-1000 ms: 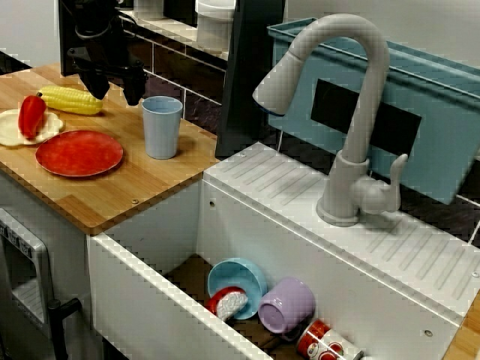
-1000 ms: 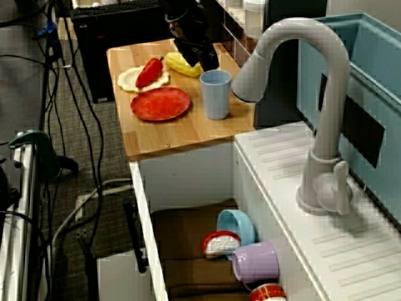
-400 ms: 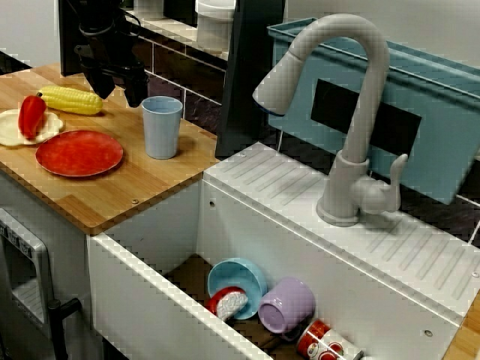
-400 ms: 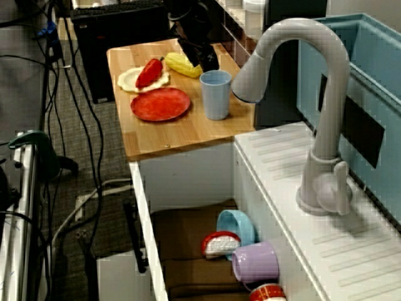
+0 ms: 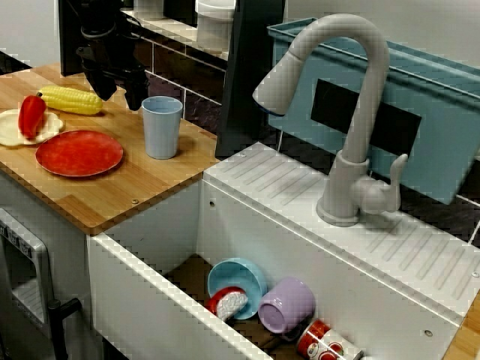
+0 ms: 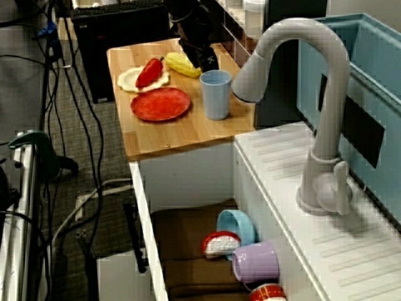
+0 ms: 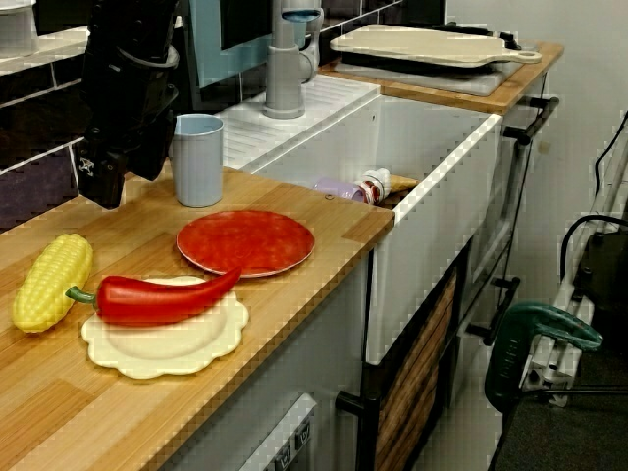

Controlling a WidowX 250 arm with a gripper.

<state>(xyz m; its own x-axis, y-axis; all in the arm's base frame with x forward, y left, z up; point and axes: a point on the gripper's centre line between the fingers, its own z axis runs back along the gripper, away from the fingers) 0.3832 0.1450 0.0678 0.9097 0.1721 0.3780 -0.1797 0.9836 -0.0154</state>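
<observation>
Your tool (image 5: 118, 94) hangs over the surface (image 5: 142, 184), fingers spread wide, nothing between them. It's between the corn (image 5: 71, 100) and the cup (image 5: 162, 126), just beside the cup's rim, and in the view facing the tap it touches neither. The cup stands upright near the back of the surface, on the sink side of the red plate (image 5: 79, 152). In the view along the surface, the pepper (image 7: 147, 297) lies across the cream plate (image 7: 162, 343), with the corn just beside it. Down in the sink (image 5: 150, 300), a blue bowl (image 5: 238, 276) and a purple mug (image 5: 286, 305) are both tipped over.
</observation>
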